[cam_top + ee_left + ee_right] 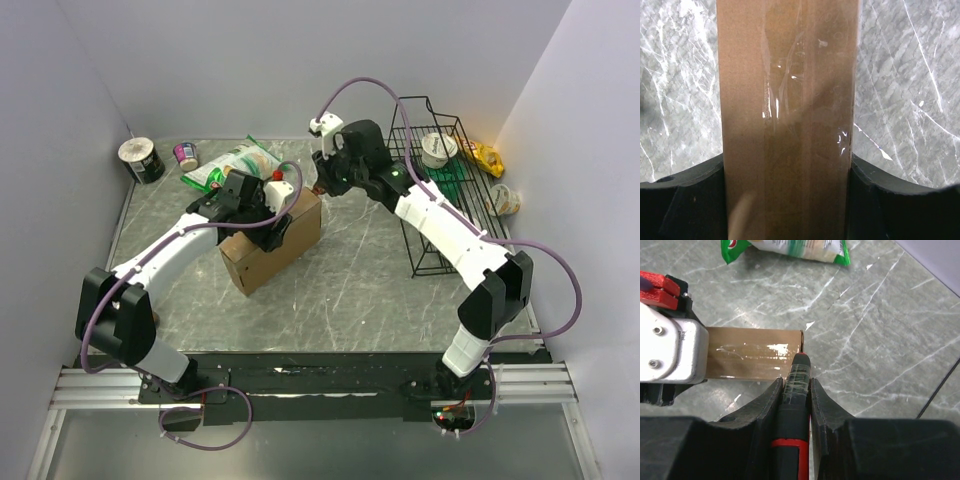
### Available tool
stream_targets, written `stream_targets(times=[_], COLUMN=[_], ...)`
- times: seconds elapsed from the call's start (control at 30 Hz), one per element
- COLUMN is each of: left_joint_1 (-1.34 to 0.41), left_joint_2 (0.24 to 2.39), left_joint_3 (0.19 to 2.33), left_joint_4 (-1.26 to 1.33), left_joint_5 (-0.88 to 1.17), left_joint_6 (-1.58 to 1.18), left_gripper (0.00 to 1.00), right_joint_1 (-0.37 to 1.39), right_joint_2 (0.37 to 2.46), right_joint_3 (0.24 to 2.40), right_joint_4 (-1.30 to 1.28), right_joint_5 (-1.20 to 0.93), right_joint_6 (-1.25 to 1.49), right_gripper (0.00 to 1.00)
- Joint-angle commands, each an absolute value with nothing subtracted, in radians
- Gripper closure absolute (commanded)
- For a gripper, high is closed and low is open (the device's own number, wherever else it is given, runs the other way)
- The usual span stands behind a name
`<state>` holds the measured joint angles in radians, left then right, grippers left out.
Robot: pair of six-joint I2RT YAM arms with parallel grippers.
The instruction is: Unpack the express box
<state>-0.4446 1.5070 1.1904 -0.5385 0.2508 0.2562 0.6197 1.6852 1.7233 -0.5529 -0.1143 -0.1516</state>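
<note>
The brown cardboard express box (275, 245) stands on edge mid-table, its narrow taped top face up. My left gripper (268, 212) is clamped across that top; in the left wrist view the taped edge (787, 125) fills the space between my two black fingers. My right gripper (322, 185) is shut on a black-and-red cutter (796, 405). The cutter's tip (801, 358) sits at the far end corner of the box's taped edge (752, 360). The left gripper is over the middle of the box's top.
A green-and-white snack bag (232, 165) lies behind the box, also in the right wrist view (790, 249). A tape roll (141, 158) and a small cup (186, 154) sit at back left. A black wire rack (440, 170) with cups and packets stands at right.
</note>
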Motion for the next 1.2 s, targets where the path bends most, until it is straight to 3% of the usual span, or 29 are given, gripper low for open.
stream_targets(times=[0.0,0.27,0.43,0.57,0.6,0.83,1.17], left_joint_1=[-0.446,-0.446,-0.448,-0.465,-0.466,-0.483,-0.290], left_joint_2=[1.557,1.575,1.577,1.562,1.551,1.390,1.348], left_joint_3=[1.206,1.203,1.212,1.210,1.203,1.130,1.357], left_joint_4=[-0.541,-0.532,-0.532,-0.520,-0.500,-0.360,-0.440], left_joint_5=[0.180,0.166,0.184,0.230,0.239,0.396,0.512], left_joint_6=[0.215,0.199,0.199,0.209,0.204,0.255,0.209], left_gripper=[0.32,0.32,0.30,0.18,0.04,0.04,0.03], right_joint_1=[0.630,0.626,0.606,0.557,0.548,0.535,0.508], right_joint_2=[1.661,1.660,1.609,1.582,1.583,1.605,1.526], right_joint_3=[1.810,1.885,1.875,1.928,1.939,1.987,1.622], right_joint_4=[-0.672,-0.848,-0.813,-0.692,-0.646,-0.575,-0.597], right_joint_5=[-0.109,-0.092,-0.035,-0.043,-0.044,-0.009,0.078], right_joint_6=[-0.155,-0.166,-0.160,-0.102,-0.091,-0.074,-0.087], right_gripper=[1.00,1.00,1.00,1.00,1.00,1.00,1.00])
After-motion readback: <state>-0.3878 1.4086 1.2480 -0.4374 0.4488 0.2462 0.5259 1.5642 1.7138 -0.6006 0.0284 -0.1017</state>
